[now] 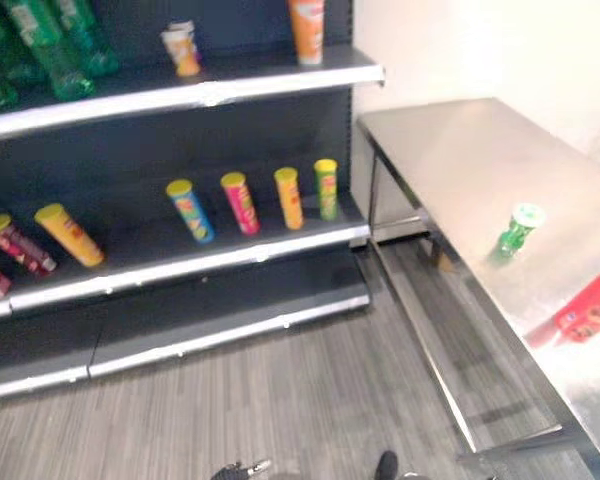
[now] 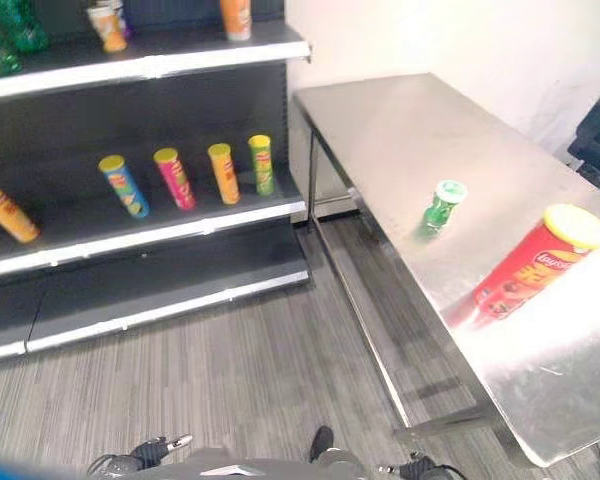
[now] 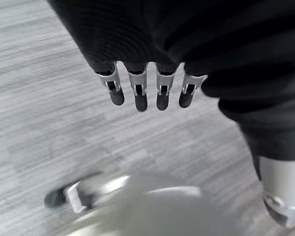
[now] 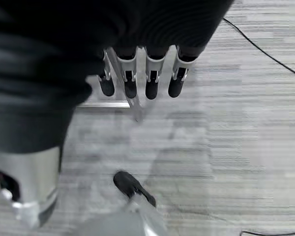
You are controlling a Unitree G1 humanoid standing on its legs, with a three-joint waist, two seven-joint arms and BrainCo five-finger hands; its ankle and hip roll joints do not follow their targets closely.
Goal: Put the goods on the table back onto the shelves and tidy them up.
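Observation:
A small green bottle (image 2: pixel 443 206) stands upright on the steel table (image 2: pixel 400 130) at the right. Nearer to me on the same table, a red chip can (image 2: pixel 535 262) with a yellow lid stands upright. To the left is the dark shelf unit (image 1: pixel 200 262), whose middle shelf holds blue (image 1: pixel 191 211), pink (image 1: pixel 240 202), orange (image 1: pixel 289 197) and green (image 1: pixel 326 188) chip cans in a row. My left hand (image 3: pixel 137 91) hangs over the grey floor with straight fingers and holds nothing. My right hand (image 4: pixel 152 78) hangs the same way, also holding nothing.
A yellow can (image 1: pixel 70 235) and a dark red can (image 1: pixel 18 244) lean at the middle shelf's left. The top shelf (image 1: pixel 230 85) carries green bottles (image 1: pixel 40 40), a cup (image 1: pixel 183 48) and an orange can (image 1: pixel 307 28). Grey floor lies between shelf and table.

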